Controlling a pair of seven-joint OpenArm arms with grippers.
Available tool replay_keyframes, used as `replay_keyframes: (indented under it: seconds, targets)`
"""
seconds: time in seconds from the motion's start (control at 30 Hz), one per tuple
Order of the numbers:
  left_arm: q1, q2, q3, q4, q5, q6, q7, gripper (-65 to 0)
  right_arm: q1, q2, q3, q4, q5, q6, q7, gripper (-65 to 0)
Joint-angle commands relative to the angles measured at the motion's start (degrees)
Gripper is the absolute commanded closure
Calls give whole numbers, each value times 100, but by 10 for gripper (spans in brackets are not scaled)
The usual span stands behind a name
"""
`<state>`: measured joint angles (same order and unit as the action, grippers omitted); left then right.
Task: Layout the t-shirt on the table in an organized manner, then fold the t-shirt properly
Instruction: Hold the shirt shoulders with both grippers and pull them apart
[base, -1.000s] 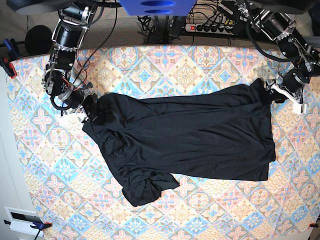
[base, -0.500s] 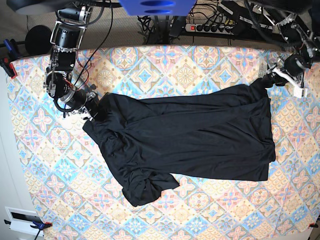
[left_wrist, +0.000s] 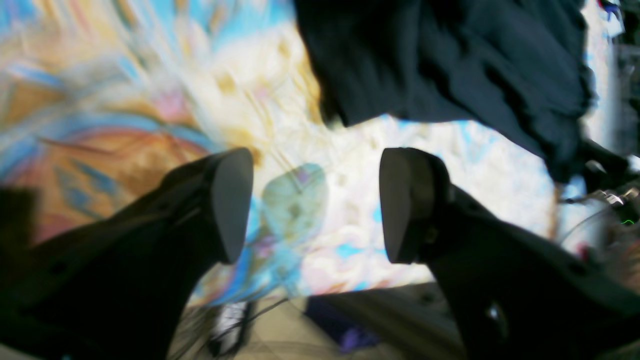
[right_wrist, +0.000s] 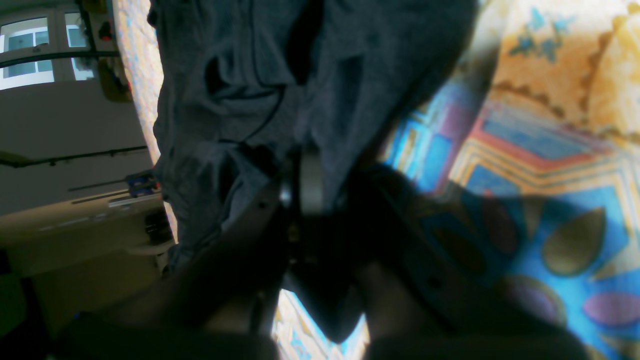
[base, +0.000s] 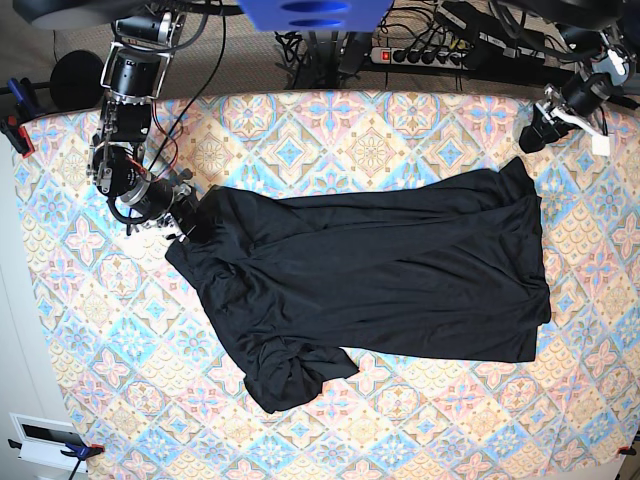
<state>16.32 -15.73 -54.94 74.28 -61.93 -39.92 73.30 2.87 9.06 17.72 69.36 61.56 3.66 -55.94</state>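
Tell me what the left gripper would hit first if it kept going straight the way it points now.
Probably the bare table. The left gripper has open, empty jaws aimed at patterned cloth, with the t-shirt edge just beyond. The view is blurred, so depth is uncertain.

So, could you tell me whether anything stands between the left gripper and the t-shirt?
Nothing visible does. The left gripper hangs open, its fingers empty over bare table, just off the t-shirt's far corner.
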Motion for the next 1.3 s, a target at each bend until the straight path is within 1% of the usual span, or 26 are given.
replay_keyframes:
  seconds: [0.0, 0.07, 0.23, 0.43, 0.57, 0.6, 0.7, 0.83, 1.0, 1.17, 1.2, 1.23, 1.27]
  targets:
    - [-106, -128, -32, -39, -158, -8, -81, -392, -37, -119, -79, -154, -33, 60, 166, -2]
    - [-238, -128, -32, -215, -211, -8, -81, -393, -37, -119, -79, -136, -33, 60, 166, -2]
    - [-537, -102, -23, -259, -150, -8, -81, -395, -37, -119, -79, -119, -33, 60, 148, -1]
    - [-836, 12, -23, -268, -150, -8, -81, -395, -46, -119, -88, -110, -33, 60, 139, -1]
    - [-1047, 170, -23, -268, -115, -8, -81, -395, -46, -119, -88, -110, -33, 60, 139, -1]
    - [-1109, 170, -23, -268, -35, -8, -81, -395, -46, -119, -88, -110, -33, 60, 139, -1]
    - [-1346, 329, -32, -268, 272, -8, -81, -395, -46, -119, -88, -110, -33, 60, 139, -1]
    - [-1557, 390, -32, -268, 527, -8, -90, -395, -46, -119, -88, -110, -33, 60, 131, -1]
    - [-1636, 461, -23, -268, 580, -8, -495, -395, -46, -119, -88, -110, -33, 60, 131, -1]
    - [-1627, 469, -5, -268, 589, -8, -679, -390, -46, -119, -88, -110, -33, 60, 131, -1]
    - [-1618, 469, 4, -268, 589, -8, -679, -382, -46, -119, -88, -110, -33, 60, 131, -1]
    - [-1618, 469, 4, -268, 589, -8, -679, -358, -46, -119, -88, -110, -33, 60, 131, -1]
    - [-1618, 469, 4, -268, 589, -8, -679, -315, -46, -119, -88, -110, -33, 60, 131, -1]
